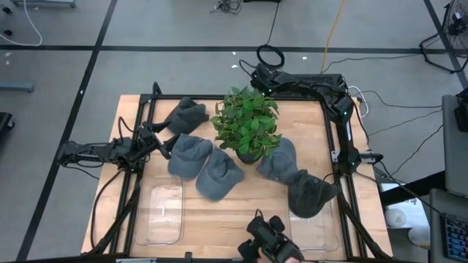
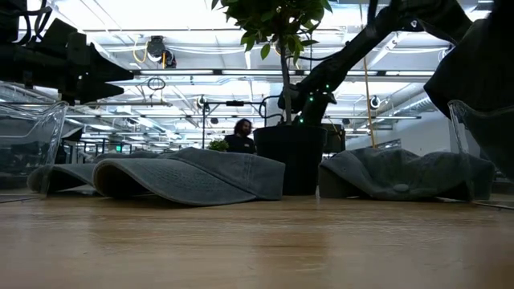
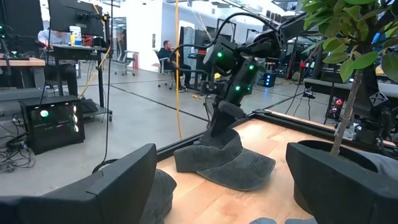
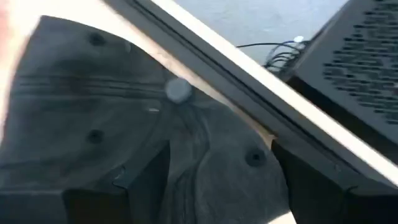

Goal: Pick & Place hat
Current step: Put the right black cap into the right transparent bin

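From above, five grey caps ring a potted plant (image 1: 246, 124) on the wooden table (image 1: 241, 212). The left gripper (image 1: 162, 142) sits at the table's left side, fingers spread wide, just beside the cap at the far left (image 1: 186, 113). The right arm reaches across the far edge, its gripper (image 1: 248, 73) behind the plant.

At table height, a cap (image 2: 189, 177) lies left of the plant pot (image 2: 291, 159) and another (image 2: 405, 174) right of it.

The left wrist view shows the right gripper (image 3: 219, 121) over a cap (image 3: 227, 163) at the table's edge.

The right wrist view shows parted fingers (image 4: 146, 180) straddling that cap's crown (image 4: 124, 118); whether they grip it I cannot tell.
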Robot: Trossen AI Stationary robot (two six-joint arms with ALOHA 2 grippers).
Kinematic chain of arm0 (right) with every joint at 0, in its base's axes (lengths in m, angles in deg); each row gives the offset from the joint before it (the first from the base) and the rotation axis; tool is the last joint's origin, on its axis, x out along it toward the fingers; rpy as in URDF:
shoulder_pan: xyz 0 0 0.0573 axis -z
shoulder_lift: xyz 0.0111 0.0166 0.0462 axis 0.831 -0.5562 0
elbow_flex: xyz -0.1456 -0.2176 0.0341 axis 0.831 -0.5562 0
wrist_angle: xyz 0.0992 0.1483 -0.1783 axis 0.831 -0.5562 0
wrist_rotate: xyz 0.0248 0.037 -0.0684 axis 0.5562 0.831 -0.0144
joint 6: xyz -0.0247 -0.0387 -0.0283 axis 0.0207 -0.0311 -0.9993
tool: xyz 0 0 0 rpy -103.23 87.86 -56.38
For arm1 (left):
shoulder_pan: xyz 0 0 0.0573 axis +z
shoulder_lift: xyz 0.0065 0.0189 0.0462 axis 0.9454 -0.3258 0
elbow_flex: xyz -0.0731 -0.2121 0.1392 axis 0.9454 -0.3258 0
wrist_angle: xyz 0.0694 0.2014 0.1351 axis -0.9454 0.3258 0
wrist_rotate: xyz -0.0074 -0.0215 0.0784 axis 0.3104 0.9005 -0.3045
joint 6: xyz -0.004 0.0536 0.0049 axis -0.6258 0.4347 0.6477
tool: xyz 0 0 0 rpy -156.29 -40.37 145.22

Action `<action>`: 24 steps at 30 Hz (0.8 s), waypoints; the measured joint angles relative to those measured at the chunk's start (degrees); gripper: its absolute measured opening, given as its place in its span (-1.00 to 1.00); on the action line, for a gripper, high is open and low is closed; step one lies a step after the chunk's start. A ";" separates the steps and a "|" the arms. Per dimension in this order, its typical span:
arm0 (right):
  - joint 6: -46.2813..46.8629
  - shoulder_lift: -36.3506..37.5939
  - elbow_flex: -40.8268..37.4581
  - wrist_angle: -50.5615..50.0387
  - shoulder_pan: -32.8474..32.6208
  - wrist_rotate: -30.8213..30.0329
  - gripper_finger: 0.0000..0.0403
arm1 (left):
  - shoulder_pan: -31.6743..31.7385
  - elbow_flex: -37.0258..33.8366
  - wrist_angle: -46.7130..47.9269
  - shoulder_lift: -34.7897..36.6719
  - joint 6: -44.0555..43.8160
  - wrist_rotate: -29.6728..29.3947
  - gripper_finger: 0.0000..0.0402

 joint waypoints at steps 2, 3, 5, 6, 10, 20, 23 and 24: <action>-0.09 -0.51 0.11 -1.17 0.00 1.40 0.33 | 0.01 0.01 0.00 0.01 0.00 0.00 0.82; -0.39 -0.70 0.04 -1.97 0.00 1.59 0.33 | 0.01 0.01 0.00 -0.01 0.00 0.00 0.82; -1.59 -0.78 -0.11 -1.82 0.00 1.59 0.32 | 0.01 0.01 0.00 -0.01 0.00 0.00 0.82; -1.81 -0.71 -0.09 -1.13 0.00 1.73 0.30 | 0.01 0.01 0.00 0.01 0.00 0.00 0.82; -1.85 -0.60 0.54 -0.98 0.04 5.23 0.12 | 0.00 0.00 0.00 0.00 0.00 0.00 0.82; -0.45 -0.61 1.88 -0.84 0.40 13.77 -0.94 | 0.01 0.00 0.00 -0.01 0.00 0.00 0.82; -0.38 -0.61 1.93 -0.88 0.44 13.73 -0.95 | 0.00 0.01 0.00 -0.01 0.00 0.00 0.82; -0.40 -0.61 1.93 -0.89 0.44 13.72 -0.97 | 0.00 0.00 0.00 0.01 0.00 0.00 0.82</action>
